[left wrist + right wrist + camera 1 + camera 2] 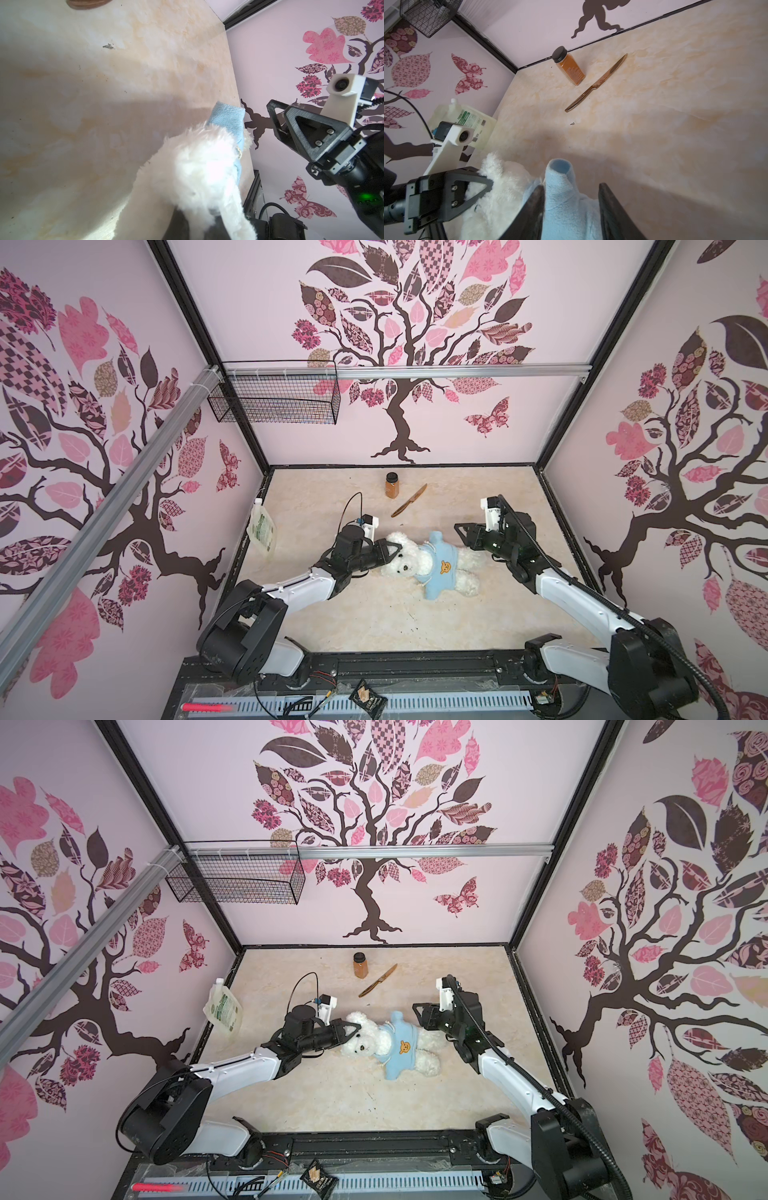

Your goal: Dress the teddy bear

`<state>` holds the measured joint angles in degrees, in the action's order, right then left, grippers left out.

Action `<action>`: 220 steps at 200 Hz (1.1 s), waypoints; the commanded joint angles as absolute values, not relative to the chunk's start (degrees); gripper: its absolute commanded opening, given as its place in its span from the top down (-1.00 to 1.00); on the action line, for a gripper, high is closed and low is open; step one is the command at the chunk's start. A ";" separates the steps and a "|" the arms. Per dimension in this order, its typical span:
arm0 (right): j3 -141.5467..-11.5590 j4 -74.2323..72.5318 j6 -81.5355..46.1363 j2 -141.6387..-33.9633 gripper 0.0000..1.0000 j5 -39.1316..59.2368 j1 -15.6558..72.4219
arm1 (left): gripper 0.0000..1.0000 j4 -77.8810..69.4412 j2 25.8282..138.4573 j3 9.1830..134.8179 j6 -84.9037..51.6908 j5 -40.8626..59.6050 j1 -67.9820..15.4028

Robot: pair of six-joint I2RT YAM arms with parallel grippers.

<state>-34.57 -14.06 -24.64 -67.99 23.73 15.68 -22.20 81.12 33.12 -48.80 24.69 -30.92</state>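
The left pincer [397, 548] is clenched on fluffy fur at the ear of the teddy bear [405, 562], which lies on its back mid-surface, head toward the left arm, legs toward the right. The right pincer [460, 535] is released: the right wrist view shows its 2 jaws standing apart, with the far sleeve [560, 176] rising between them and not filling the gap.

The light blue shirt [442, 568] is already over the head and covers the torso, but that sleeve stands up hollow, so I judge the arm on that side is not through it. The near sleeve looks flat too, though I cannot tell for sure.

What could go wrong from here:
- The ear grip is shallow; a hard tug may slip off the fur or slide the whole bear across the surface
- The right pincer may pinch only the empty sleeve, stretching the cloth while the arm remains bunched inside
- Pulling both ends apart could ride the shirt up the body

The spice jar [392, 485] and knife [409, 500] lie close together, toward the back wall
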 commanded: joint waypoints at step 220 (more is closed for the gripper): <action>-27.17 -14.85 -27.56 -74.79 1.00 15.88 12.97 | 1.00 -20.22 76.20 30.93 -48.02 18.46 -29.56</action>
